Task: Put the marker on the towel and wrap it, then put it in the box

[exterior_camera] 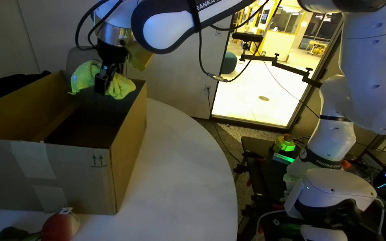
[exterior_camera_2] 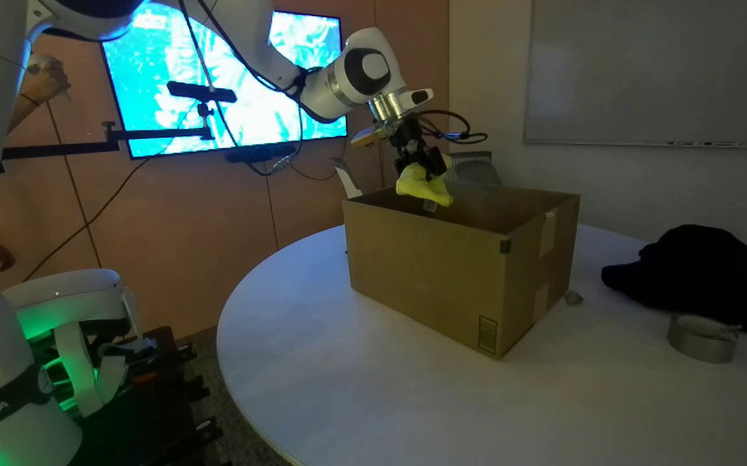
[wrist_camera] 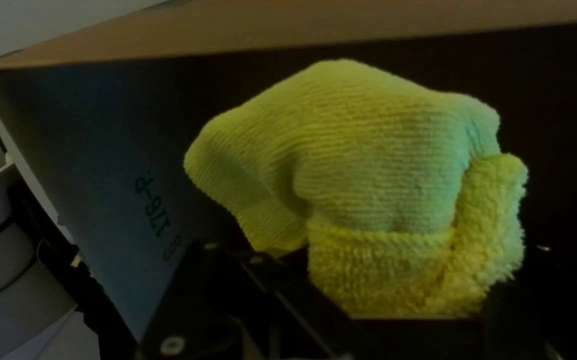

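Note:
The yellow-green towel (exterior_camera: 121, 87) is bunched up in my gripper (exterior_camera: 102, 83), hanging out on both sides of the fingers. It also shows in an exterior view (exterior_camera_2: 420, 184) and fills the middle of the wrist view (wrist_camera: 368, 150). My gripper (exterior_camera_2: 423, 169) is shut on the towel, over the opening of the cardboard box (exterior_camera: 76, 170), about level with its rim. The open-topped box stands on the table in both exterior views (exterior_camera_2: 425, 265); its inner walls show behind the towel in the wrist view (wrist_camera: 113, 165). The marker is not visible; whether it lies inside the towel cannot be told.
The box stands on a round white table (exterior_camera_2: 322, 369). A red object with a tag (exterior_camera: 59, 226) lies beside the box. A black cloth (exterior_camera_2: 703, 278), a roll of tape (exterior_camera_2: 702, 340) and a small crumpled piece (exterior_camera_2: 573, 298) are also on the table. Chairs stand behind.

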Robot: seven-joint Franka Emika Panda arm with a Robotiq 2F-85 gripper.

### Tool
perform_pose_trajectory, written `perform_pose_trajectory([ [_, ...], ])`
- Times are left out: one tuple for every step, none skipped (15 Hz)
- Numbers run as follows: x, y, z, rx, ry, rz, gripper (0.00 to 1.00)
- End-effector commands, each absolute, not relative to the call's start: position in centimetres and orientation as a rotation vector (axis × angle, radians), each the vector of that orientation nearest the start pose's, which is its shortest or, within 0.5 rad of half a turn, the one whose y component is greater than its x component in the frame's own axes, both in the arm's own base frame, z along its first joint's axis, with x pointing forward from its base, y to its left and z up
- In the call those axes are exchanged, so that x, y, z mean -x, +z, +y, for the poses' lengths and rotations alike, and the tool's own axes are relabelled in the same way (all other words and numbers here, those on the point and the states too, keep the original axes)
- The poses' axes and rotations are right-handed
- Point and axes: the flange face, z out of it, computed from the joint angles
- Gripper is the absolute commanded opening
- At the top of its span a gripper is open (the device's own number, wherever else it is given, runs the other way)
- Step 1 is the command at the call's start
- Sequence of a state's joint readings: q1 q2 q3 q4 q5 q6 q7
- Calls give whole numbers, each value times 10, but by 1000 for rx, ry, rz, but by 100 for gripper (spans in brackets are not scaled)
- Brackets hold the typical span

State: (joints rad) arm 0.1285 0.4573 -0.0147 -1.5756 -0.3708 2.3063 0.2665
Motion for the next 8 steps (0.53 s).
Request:
perform_pose_trajectory([
  [-740,388,85,3375,-604,-84,22],
  [-745,387,84,3374,-598,-83,39],
  [-749,383,83,3376,-594,-83,44],
  [-753,379,81,3381,-587,-93,51],
  [-756,373,81,3388,-588,-91,61],
  [-759,370,80,3393,-585,-91,68],
  [-761,367,78,3397,-581,-91,77],
  [-762,366,77,3398,-581,-89,84],
])
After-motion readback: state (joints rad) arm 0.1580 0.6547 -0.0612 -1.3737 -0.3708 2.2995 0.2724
